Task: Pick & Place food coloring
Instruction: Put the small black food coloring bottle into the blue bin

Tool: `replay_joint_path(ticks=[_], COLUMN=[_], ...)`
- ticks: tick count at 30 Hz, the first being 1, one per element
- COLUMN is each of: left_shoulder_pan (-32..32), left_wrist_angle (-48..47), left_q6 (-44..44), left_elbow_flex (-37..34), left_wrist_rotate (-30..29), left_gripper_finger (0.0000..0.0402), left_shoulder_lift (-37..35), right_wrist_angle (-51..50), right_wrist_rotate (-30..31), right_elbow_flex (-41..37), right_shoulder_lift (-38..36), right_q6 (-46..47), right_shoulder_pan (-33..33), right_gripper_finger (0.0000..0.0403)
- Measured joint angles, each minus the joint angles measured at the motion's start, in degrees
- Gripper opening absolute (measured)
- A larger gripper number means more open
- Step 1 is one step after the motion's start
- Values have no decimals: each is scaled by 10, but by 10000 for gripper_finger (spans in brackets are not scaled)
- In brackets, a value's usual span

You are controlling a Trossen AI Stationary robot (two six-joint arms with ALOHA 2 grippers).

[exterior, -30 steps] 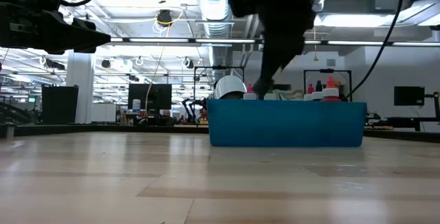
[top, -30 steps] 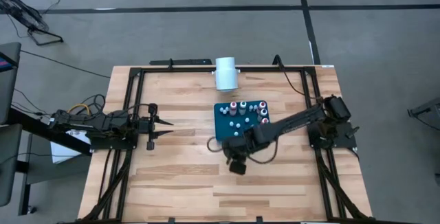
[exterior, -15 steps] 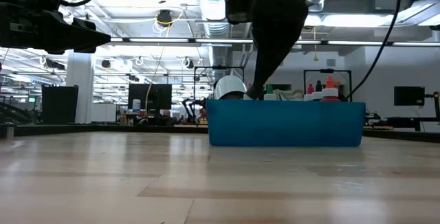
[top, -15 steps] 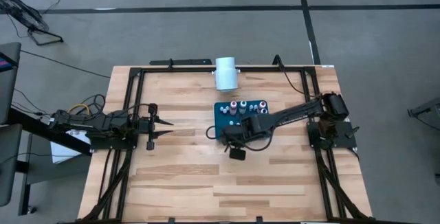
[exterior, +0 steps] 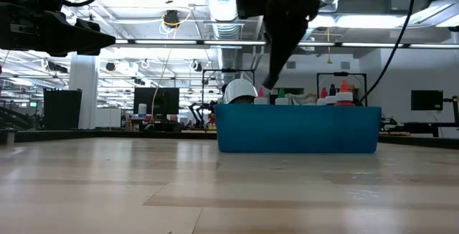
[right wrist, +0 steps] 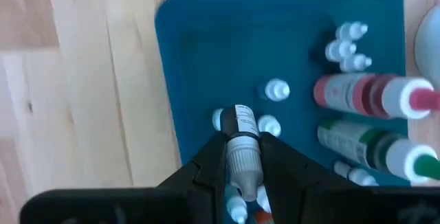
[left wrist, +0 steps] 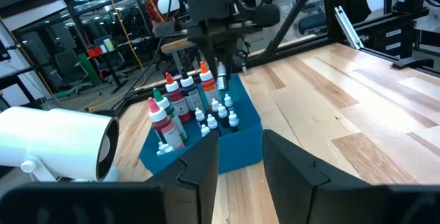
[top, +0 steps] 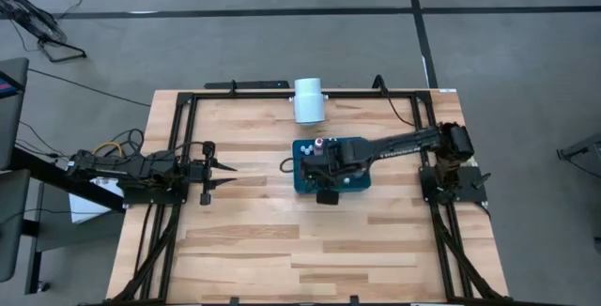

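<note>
Right gripper: fingers closed narrow on one small bottle, dark body, pale grey cap, label end pointing away from the wrist. I read it as held clear above the tray, over the small white-capped bottles; from the wrist view I cannot tell how high. In the high view the right gripper sits over the tray's left part, arm stretched in from the right side of the table. Low view confirms the gripper hangs above the tray wall, not touching it.

Other bottles: small white-capped ones stand upright in the tray, two just beside the held bottle's far end and a cluster of three near the tray's far corner. Larger red and green bottles stand along one side. Left wrist view shows the same group packed toward one end of the tray.

Left gripper: parked at the table's left, well apart from the tray. Fingers spread with a clear gap, nothing between them.

Room: white cylinder lies on its side near the table's far edge, just beyond the tray. Bare wood all round the tray on the near and left sides; black frame rail runs along the table edges.
</note>
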Motion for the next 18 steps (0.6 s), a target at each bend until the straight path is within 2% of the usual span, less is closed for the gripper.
replay_joint_path(ticks=[9, 18], left_shoulder_pan=[0, 0], left_wrist_angle=[0, 0], left_q6=[0, 0], left_elbow_flex=[0, 0], left_wrist_rotate=[0, 0], left_gripper_finger=[105, 105], left_shoulder_lift=[0, 0], right_wrist_angle=[-85, -97], right_wrist_rotate=[-3, -3], right_elbow_flex=[1, -37], right_shoulder_lift=[0, 0], right_q6=[-85, -97], right_shoulder_pan=[-49, -91], right_gripper_finger=[69, 69])
